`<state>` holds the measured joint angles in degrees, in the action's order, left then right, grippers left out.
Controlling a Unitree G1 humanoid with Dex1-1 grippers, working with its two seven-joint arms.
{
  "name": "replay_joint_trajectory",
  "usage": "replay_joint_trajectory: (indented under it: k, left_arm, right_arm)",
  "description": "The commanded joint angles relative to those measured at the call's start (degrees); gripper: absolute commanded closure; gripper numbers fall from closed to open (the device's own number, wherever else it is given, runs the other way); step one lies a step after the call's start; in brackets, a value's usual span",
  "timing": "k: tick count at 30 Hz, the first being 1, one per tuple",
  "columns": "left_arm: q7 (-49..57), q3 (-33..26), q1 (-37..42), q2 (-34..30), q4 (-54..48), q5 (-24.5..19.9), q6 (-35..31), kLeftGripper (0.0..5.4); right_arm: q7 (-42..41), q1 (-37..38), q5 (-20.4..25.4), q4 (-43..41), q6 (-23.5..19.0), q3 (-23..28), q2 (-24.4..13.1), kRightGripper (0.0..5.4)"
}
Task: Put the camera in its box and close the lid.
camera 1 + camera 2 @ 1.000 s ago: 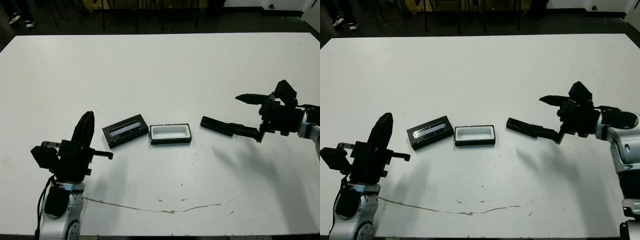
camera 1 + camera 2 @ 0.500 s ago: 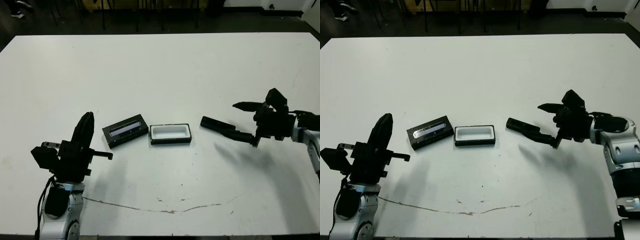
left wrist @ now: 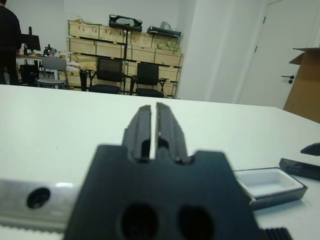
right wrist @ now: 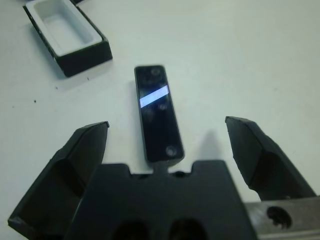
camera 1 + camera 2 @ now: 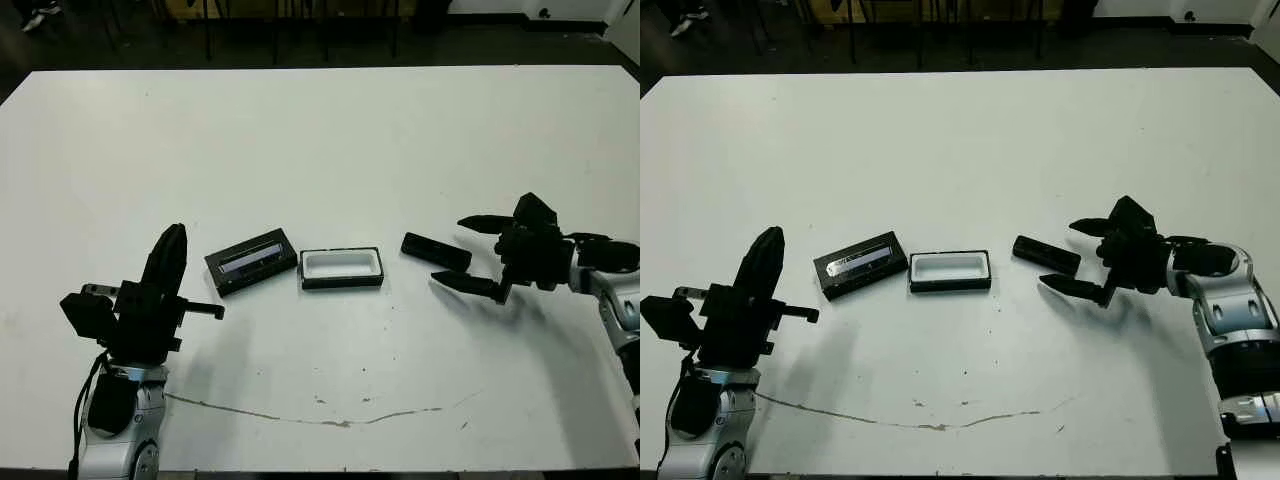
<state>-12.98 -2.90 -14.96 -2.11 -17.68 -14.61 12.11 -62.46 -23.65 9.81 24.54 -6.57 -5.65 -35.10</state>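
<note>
One camera [image 5: 435,251], one box [image 5: 342,267], one lid [image 5: 251,261], right hand [image 5: 470,253] spread wide, left hand [image 5: 170,262] closed

There was one slim black bar-shaped camera [image 5: 436,251], one shallow black box with white lining [image 5: 342,268], one flat black glossy-striped lid [image 5: 251,261], and two black two-fingered grippers [image 5: 468,252] [image 5: 170,262].

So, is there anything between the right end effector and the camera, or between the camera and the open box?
Nothing visible. The right end effector is open with the camera lying on the table between its fingers. Only bare table lies between the camera and the box. The lid sits on the box's far side.
</note>
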Motion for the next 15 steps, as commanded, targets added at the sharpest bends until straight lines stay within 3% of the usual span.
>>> replay_joint_trajectory:
  k: [1,5,8,15]
  left_arm:
    - [0.0,-0.3,-1.4,-0.6,1.0,0.7,0.1,5.40]
    - [-0.2,-0.3,-1.5,-0.5,0.7,-0.3,-0.9,5.40]
    - [-0.2,-0.3,-1.4,-0.6,1.1,0.1,-0.2,5.40]
    - [-0.6,-0.4,-1.4,-0.6,1.2,-0.3,0.0,5.40]
  right_arm:
    - [1.7,2.3,0.3,-0.7,-2.2,0.6,1.2,0.02]
    - [6.3,4.7,0.2,-5.2,-5.8,1.4,1.9,0.01]
    - [9.7,6.4,-0.4,-8.5,-7.4,1.6,2.4,0.33]
    - [11.2,6.9,-0.7,-8.6,-7.7,0.8,3.0,1.57]
